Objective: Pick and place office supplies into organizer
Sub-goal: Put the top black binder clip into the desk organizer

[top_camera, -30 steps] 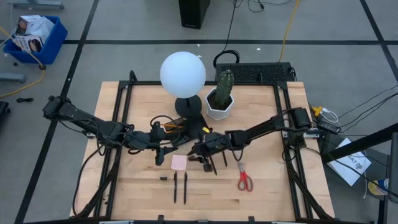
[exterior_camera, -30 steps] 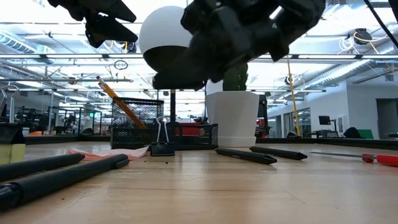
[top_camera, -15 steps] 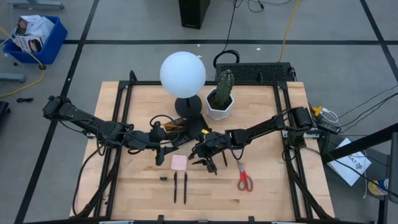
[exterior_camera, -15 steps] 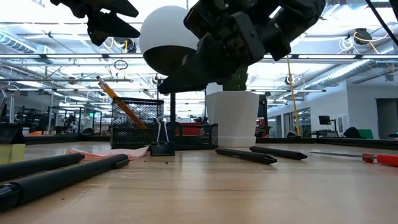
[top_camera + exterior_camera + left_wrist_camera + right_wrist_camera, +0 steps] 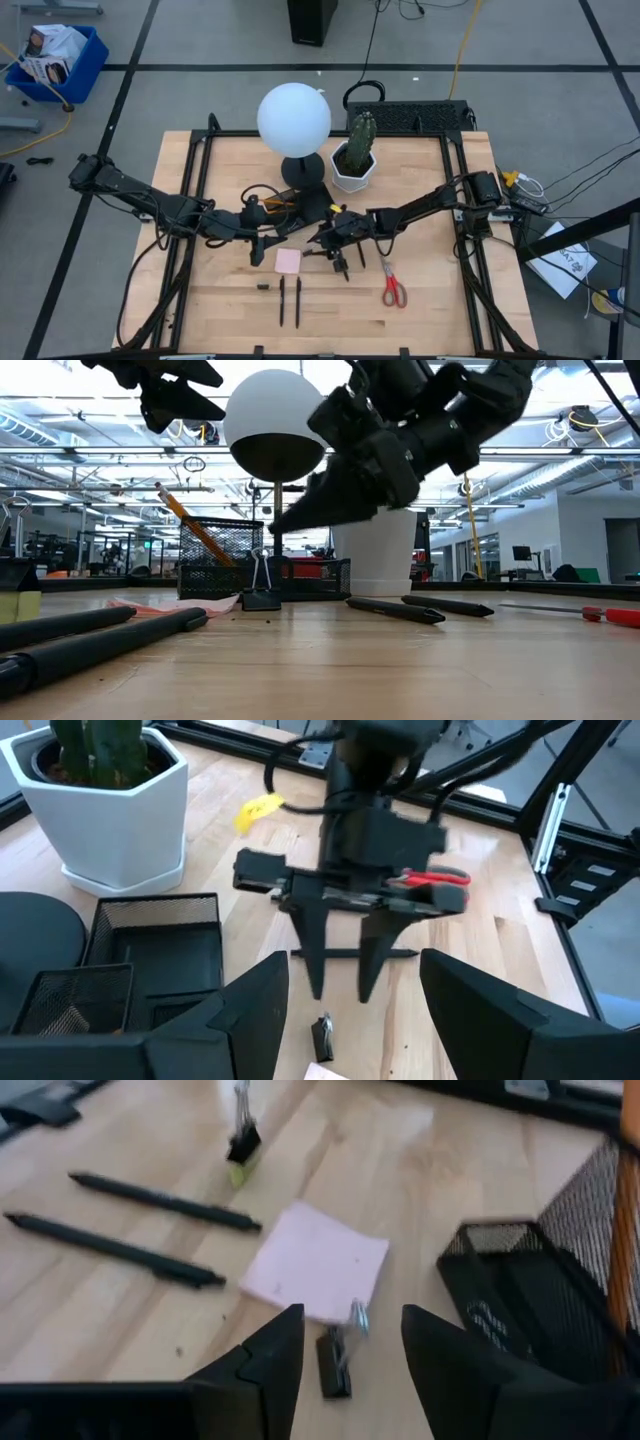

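My right gripper [image 5: 336, 258] hangs open above the table, just right of the pink sticky-note pad [image 5: 288, 261]; its fingers [image 5: 316, 960] point down over a small black binder clip [image 5: 334, 1351] standing by the pad's corner. My left gripper [image 5: 262, 245] hovers open to the pad's left, touching nothing. The black mesh organizer [image 5: 285, 205] stands in front of the lamp base, and an orange pencil [image 5: 190, 520] leans inside it. Two black pens [image 5: 290, 300] lie near the near edge, and two more [image 5: 420, 608] to the right. Red-handled scissors [image 5: 393, 286] lie flat farther right.
The globe lamp [image 5: 294, 120] and the white cactus pot [image 5: 355, 165] stand behind the organizer. A second clip with a yellow-green body [image 5: 240, 1142] sits near the pens at the near edge. Black frame rails run along the table's left and right sides.
My right gripper has shifted a little toward the table's right and tipped, so its fingers now slant down toward the binder clip. The left arm and the supplies have stayed where they were.
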`<action>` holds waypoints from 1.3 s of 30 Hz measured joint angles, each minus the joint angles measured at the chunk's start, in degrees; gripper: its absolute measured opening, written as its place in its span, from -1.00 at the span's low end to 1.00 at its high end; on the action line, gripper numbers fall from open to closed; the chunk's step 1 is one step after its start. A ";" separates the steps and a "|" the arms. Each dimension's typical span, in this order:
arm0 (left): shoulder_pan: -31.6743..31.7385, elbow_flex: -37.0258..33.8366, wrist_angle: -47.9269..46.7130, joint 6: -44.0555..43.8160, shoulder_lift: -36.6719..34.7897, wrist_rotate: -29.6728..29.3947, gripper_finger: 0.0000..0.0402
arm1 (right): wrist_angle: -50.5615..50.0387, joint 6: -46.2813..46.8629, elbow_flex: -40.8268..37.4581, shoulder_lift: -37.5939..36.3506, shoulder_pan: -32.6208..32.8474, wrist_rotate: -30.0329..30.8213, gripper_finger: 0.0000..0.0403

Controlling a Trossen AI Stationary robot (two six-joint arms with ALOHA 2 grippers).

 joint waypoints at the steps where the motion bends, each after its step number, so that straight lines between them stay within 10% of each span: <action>1: 0.00 0.00 0.27 0.05 0.00 0.00 0.16 | 0.43 0.01 -0.52 0.00 -0.22 -0.01 -0.18; 39: -0.02 -0.02 0.19 0.21 0.00 -1.44 0.16 | 7.63 4.04 -2.85 3.10 -0.95 0.20 -0.18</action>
